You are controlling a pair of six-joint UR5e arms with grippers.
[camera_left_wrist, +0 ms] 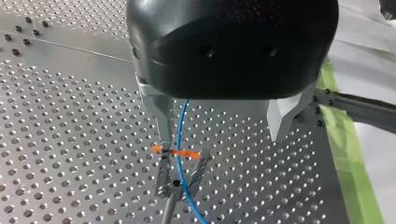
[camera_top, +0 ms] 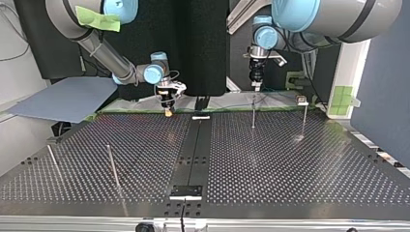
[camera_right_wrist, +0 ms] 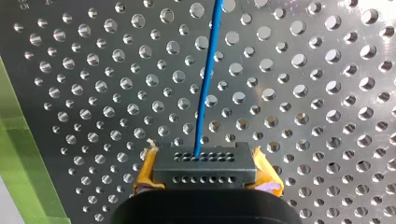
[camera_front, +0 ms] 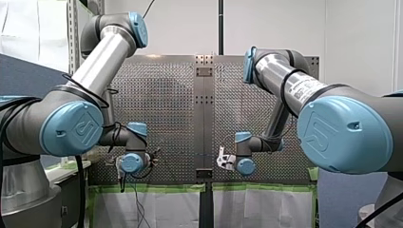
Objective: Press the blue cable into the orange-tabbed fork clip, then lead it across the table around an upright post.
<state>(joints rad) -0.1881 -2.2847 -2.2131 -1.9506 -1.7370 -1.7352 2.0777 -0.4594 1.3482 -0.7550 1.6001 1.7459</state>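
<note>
The blue cable (camera_left_wrist: 181, 140) runs down from under my left gripper (camera_left_wrist: 222, 139) and passes between the prongs of the orange-tabbed fork clip (camera_left_wrist: 180, 155). The left gripper is open, with one metal finger (camera_left_wrist: 164, 122) just above an orange tab and the other well off to the side. My right gripper (camera_right_wrist: 205, 179) has yellow pads and is shut on a black end block (camera_right_wrist: 205, 164), from which the cable (camera_right_wrist: 205, 84) leads away over the plate. In the top view the left gripper (camera_top: 256, 81) hangs over the clip's stem (camera_top: 253, 113), and the right gripper (camera_top: 168, 110) sits low at the far edge.
Thin upright posts stand on the perforated table: two at the top view's near left (camera_top: 112, 165) (camera_top: 52, 159) and one with a small head at the far right (camera_top: 304, 116). Green tape (camera_left_wrist: 345, 140) lines the table's edge. A central rail (camera_top: 193, 145) splits the plates.
</note>
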